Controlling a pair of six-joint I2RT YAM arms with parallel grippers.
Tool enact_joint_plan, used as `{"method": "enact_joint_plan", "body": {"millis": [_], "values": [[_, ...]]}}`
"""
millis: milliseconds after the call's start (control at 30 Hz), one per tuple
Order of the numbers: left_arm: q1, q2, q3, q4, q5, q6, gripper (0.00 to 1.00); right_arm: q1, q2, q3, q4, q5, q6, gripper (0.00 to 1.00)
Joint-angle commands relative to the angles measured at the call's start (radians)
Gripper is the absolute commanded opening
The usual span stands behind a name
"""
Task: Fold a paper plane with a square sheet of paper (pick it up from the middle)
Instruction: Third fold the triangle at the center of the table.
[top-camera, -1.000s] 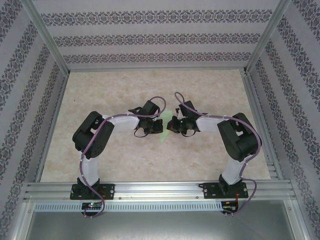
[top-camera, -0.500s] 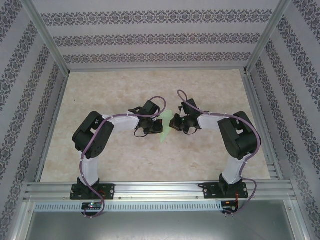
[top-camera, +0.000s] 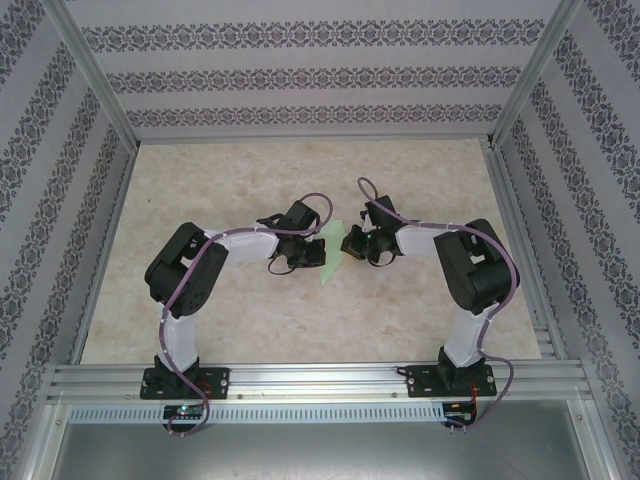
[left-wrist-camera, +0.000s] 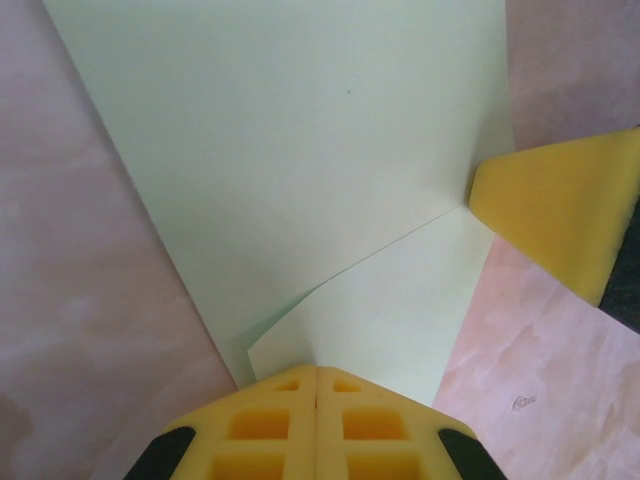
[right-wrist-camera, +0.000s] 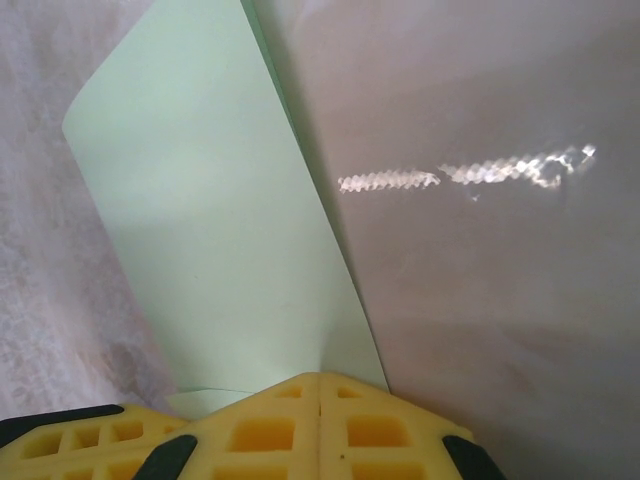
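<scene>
L gripper, R gripper clamped on paper; R drew back slightly, L unmoved.

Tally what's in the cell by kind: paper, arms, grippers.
Green paper: 1, the square sheet of paper, partly folded
Robot arms: 2, left arm and right arm
Grippers: 2, left gripper and right gripper, both shut
Total: 5
</scene>
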Motion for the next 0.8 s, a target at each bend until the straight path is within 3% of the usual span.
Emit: {"method": "enact_joint_plan", "body": {"millis": [0, 367, 600, 767], "values": [[-0.003, 0.019, -0.029, -0.15, -0.082, 0.028, 0.0, -0.025, 0.012, 0.02, -0.023, 0.085, -0.033, 0.0], [-0.003, 0.017, -0.025, -0.147, -0.083, 0.032, 0.0, -0.057, -0.03, 0.063, -0.066, 0.127, -0.066, 0.0], [-0.003, 0.004, -0.011, -0.141, -0.07, 0.05, 0.0, -0.015, -0.123, 0.01, -0.008, 0.016, -0.062, 0.0], [-0.003, -0.003, 0.003, -0.13, -0.045, 0.081, 0.0, 0.034, -0.106, -0.034, 0.039, -0.032, -0.018, 0.0]]}}
